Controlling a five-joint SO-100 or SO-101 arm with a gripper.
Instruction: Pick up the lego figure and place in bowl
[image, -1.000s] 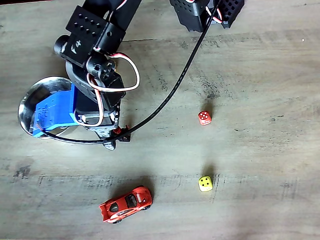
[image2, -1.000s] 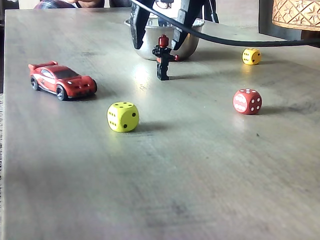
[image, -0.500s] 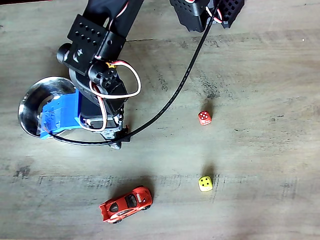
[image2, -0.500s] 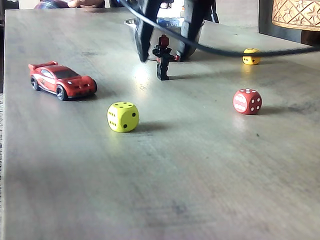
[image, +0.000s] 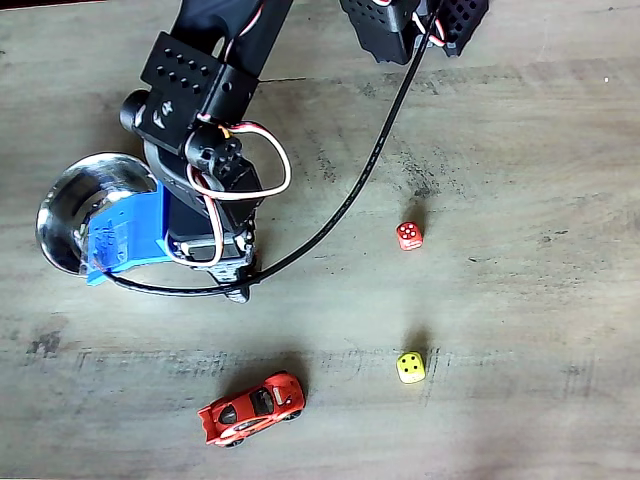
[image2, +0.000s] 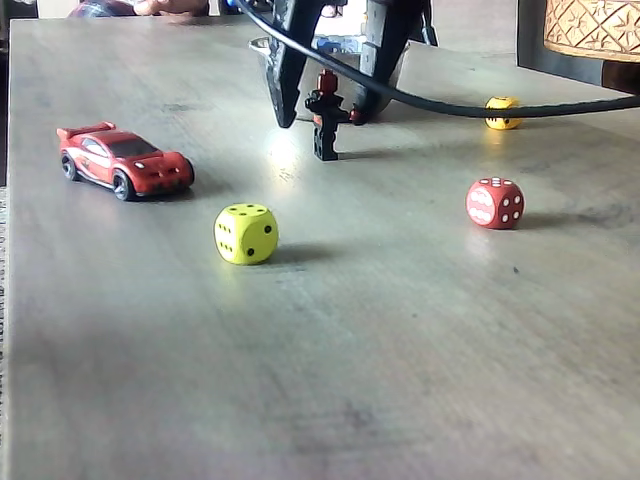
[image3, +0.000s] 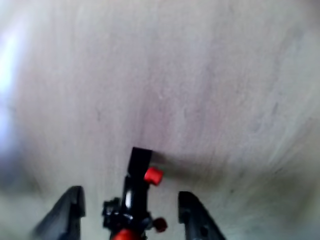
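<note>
A: Item one, your gripper (image2: 322, 108). How is it standing?

B: Your fingers (image2: 283, 85) are hanging spread apart, one on each side of the lego figure (image2: 325, 113) in a fixed view, and neither is touching it. In the wrist view the gripper (image3: 131, 212) is showing two dark tips with the lego figure (image3: 134, 197) between them, a clear gap on both sides.

A: Item two, the lego figure itself?

B: It is standing upright on the tabletop (image2: 350, 330), black body, round red head, just in front of the bowl (image2: 335, 60). From above, in a fixed view, your arm is covering it.

A: Item three, the bowl?

B: Shiny steel, round. In a fixed view from above, the bowl (image: 75, 200) is sitting at the left, partly under the blue part of your arm.

A: Remaining stock?

B: A red toy car (image: 252, 408) is lying near the bottom of that view, well apart from the bowl. A red dice (image: 409, 236) and a yellow dice (image: 410, 367) are sitting to the right, one below the other. In a fixed view from the side, a second yellow dice (image2: 502, 112) is lying behind the black cable (image2: 470, 107).
</note>
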